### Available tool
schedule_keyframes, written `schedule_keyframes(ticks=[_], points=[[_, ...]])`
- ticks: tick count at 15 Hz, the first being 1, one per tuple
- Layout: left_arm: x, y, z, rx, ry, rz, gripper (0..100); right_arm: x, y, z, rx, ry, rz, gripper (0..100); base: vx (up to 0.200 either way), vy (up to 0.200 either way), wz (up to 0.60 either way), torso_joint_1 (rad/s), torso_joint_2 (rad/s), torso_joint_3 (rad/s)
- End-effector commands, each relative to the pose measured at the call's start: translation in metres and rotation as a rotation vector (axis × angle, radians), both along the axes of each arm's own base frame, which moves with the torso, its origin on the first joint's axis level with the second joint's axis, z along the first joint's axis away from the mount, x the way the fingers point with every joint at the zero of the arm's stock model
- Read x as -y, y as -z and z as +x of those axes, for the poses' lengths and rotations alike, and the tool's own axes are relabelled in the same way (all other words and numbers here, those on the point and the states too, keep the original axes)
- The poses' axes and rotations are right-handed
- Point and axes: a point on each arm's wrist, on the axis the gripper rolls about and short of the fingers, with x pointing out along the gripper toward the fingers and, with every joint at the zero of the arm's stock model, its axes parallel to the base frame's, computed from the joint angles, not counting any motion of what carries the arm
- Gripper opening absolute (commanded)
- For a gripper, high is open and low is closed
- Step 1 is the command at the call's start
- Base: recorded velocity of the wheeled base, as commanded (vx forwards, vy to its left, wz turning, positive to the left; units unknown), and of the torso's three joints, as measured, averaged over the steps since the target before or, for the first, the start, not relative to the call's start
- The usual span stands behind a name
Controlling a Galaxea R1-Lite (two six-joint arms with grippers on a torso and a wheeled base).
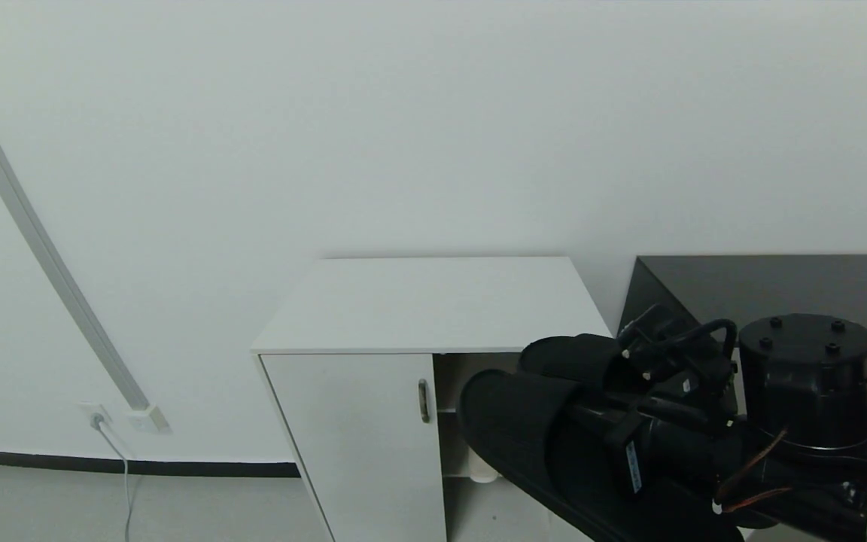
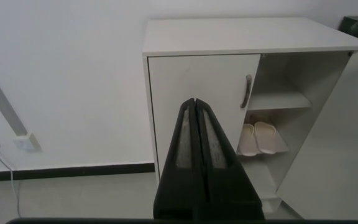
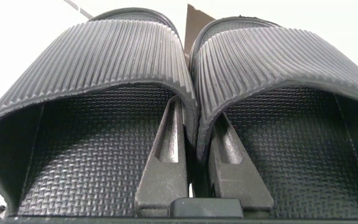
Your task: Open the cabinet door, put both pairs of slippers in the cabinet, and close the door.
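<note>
Right tool (image 3: 196,115) clamps the black slippers (image 1: 524,421) (adjoining walls pinched together) at lower right, before the open cabinet (image 1: 418,301). Left tool (image 2: 195,102) is closed and empty. Beige slippers (image 2: 261,138) rest on a shelf inside the cabinet.

I could read no text, number or sign anywhere from my remote station; the one small pale sticker (image 1: 633,461) on the black robot arm (image 1: 674,440) was too small to make out.
</note>
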Motion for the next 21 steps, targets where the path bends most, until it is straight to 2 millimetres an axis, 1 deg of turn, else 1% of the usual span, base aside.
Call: schedule_keyframes(ticks=[1,6,14,21], points=[[0.0,0.0,0.0,0.0,0.0,0.0,0,-0.0007,0.0017,0.0,-0.005,-0.003,-0.005,0,0.0,0.0,0.0,-0.154,0.36,0.203],[0.0,0.0,0.0001,-0.002,0.0,-0.002,0,-0.0016,0.0025,-0.0018,-0.004,-0.01,-0.004,0,0.0,0.0,0.0,-0.179,0.42,0.241],[0.0,-0.0001,0.0,0.001,0.0,0.0,0,-0.0041,0.0056,-0.0048,-0.012,-0.025,-0.014,0,0.0,0.0,0.0,-0.218,0.54,0.314],[0.0,-0.0001,0.0,0.001,0.0,0.0,0,-0.0042,0.006,-0.0052,-0.012,-0.025,-0.016,0,0.0,0.0,0.0,-0.177,0.5,0.326]])
